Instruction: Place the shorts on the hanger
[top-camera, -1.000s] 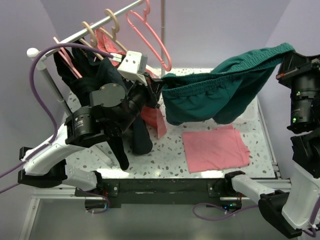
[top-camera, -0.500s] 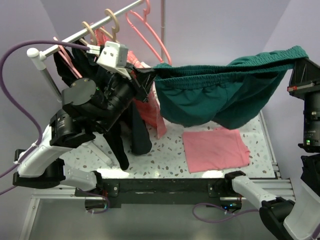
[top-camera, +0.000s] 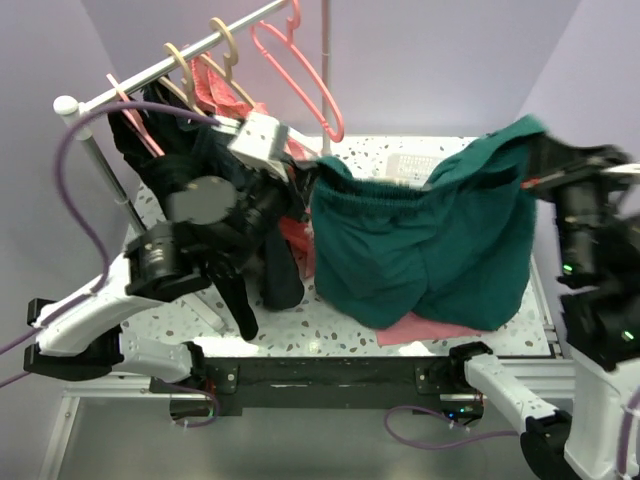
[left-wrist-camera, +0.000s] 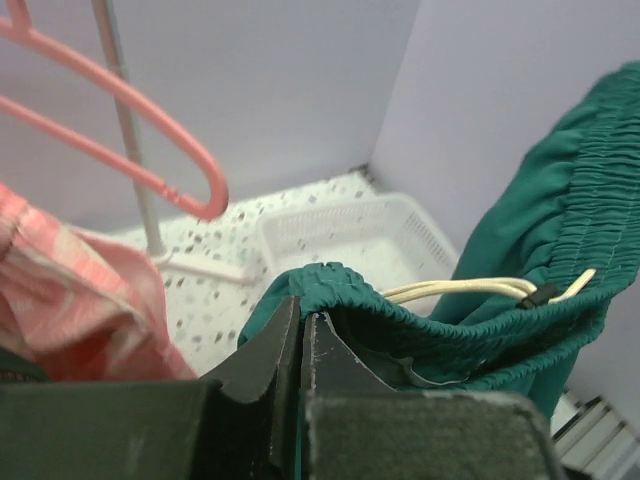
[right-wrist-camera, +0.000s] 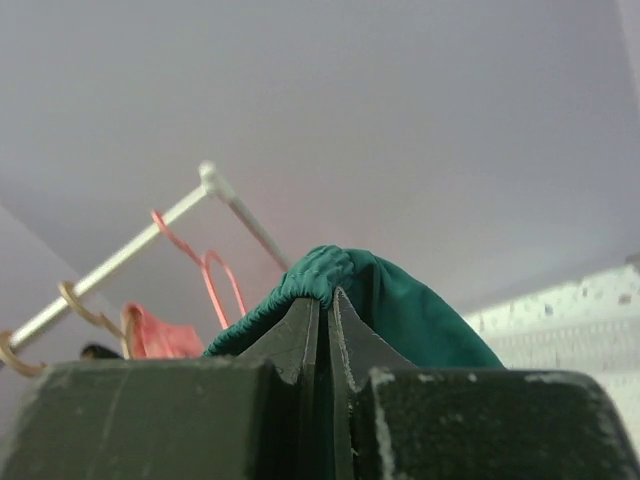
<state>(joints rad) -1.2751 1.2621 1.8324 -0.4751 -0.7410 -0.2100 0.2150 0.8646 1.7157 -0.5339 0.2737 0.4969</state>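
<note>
You hold the shorts (top-camera: 420, 250) lifted at centre frame, with the left gripper (top-camera: 318, 168) and right gripper (top-camera: 537, 160) each pinching the top edge; placing them on the bare hanger (top-camera: 300, 75), upper centre, remains.

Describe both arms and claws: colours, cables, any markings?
Both arms have black round joint housings on white links. A purple cable loops off the left arm, whose wrist carries a white box. The right arm shows small green lights. Left claw and right claw are dark, flat-faced. No markings visible.
</note>
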